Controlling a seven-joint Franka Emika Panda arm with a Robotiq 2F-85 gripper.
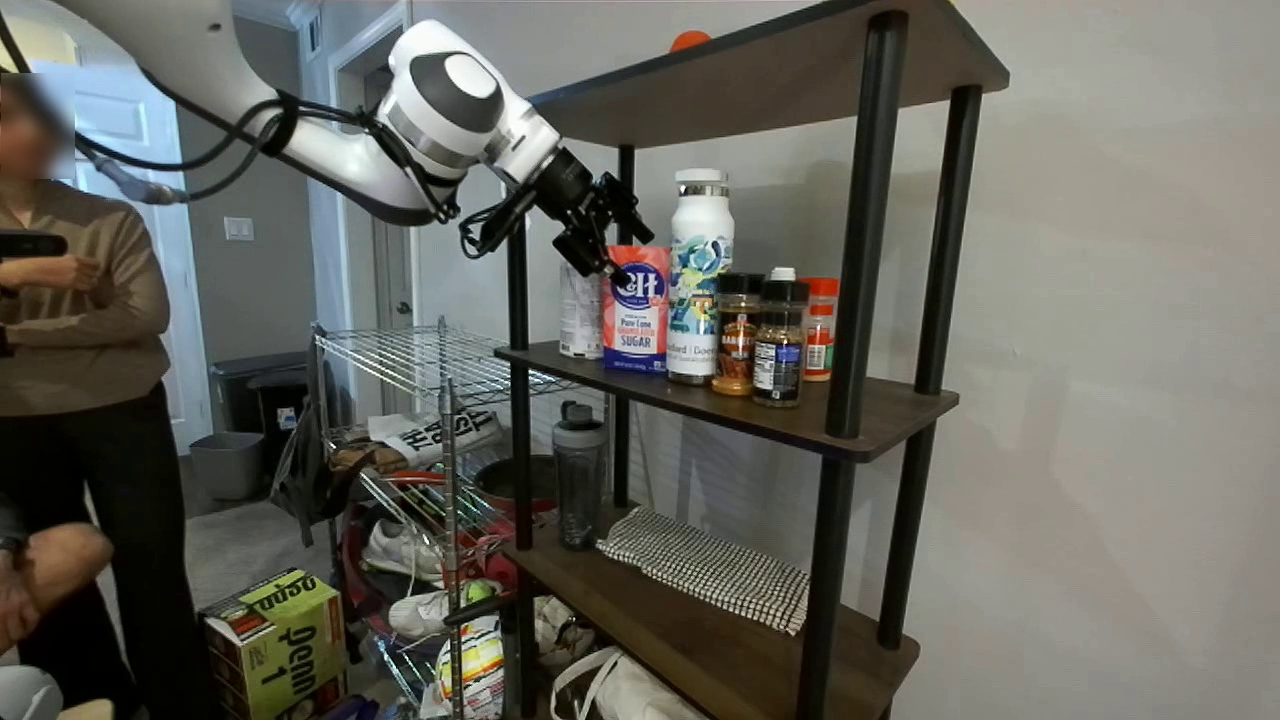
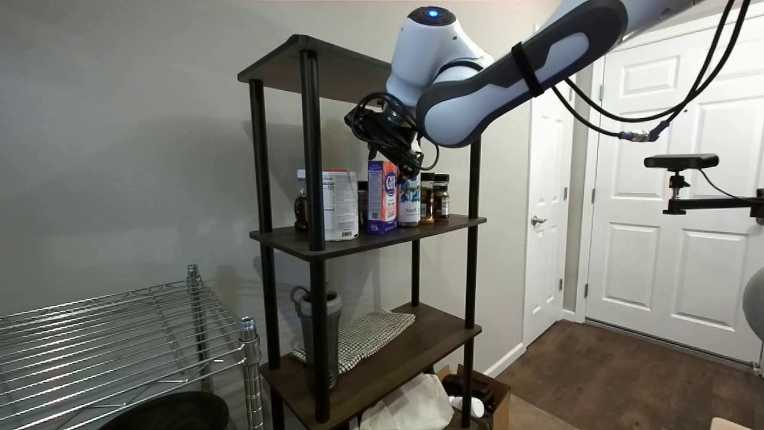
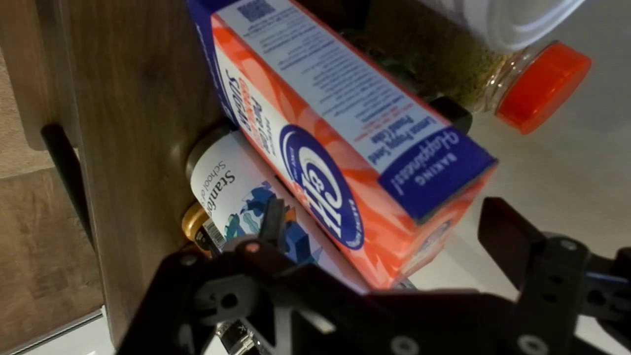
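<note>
Standing upright, sugar bx is nr & blw spread hand.

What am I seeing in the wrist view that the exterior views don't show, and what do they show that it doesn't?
Wrist view only: the top face of the sugar box and its legible "Lemon Poppy Seed" lettering.

Exterior views only: the arm, shaker, cloth and wire rack.

Shared: the front of the sugar box, the bottle, the shelf and the claw, which stands open.
</note>
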